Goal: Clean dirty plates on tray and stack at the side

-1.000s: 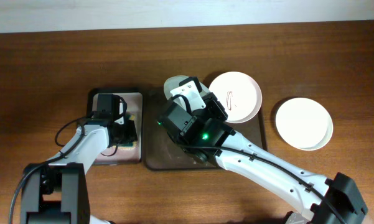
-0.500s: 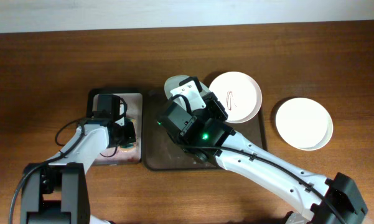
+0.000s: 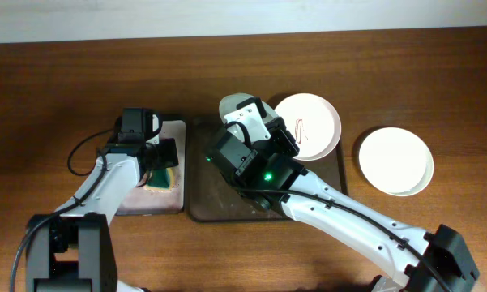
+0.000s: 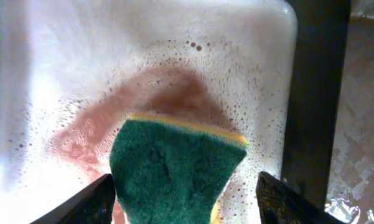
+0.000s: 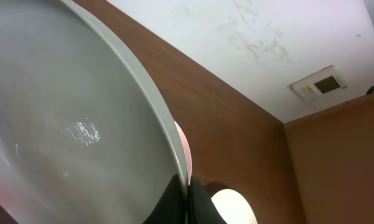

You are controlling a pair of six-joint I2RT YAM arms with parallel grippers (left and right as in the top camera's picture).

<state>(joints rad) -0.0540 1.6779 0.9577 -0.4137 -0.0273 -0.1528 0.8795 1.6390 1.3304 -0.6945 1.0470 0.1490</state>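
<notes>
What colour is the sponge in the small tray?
The sponge is dark green with a yellow layer, clearest in the left wrist view.

pale plate (image 3: 230,106) tilted above brown tray (image 3: 204,204), red-squiggled white plate (image 3: 316,122) on its corner, plain white plate (image 3: 395,160) beside

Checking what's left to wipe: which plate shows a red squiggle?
The white plate at the right end of the tray. The side plate on the table is blank; the pale plate in the right gripper is mostly hidden overhead.
</notes>
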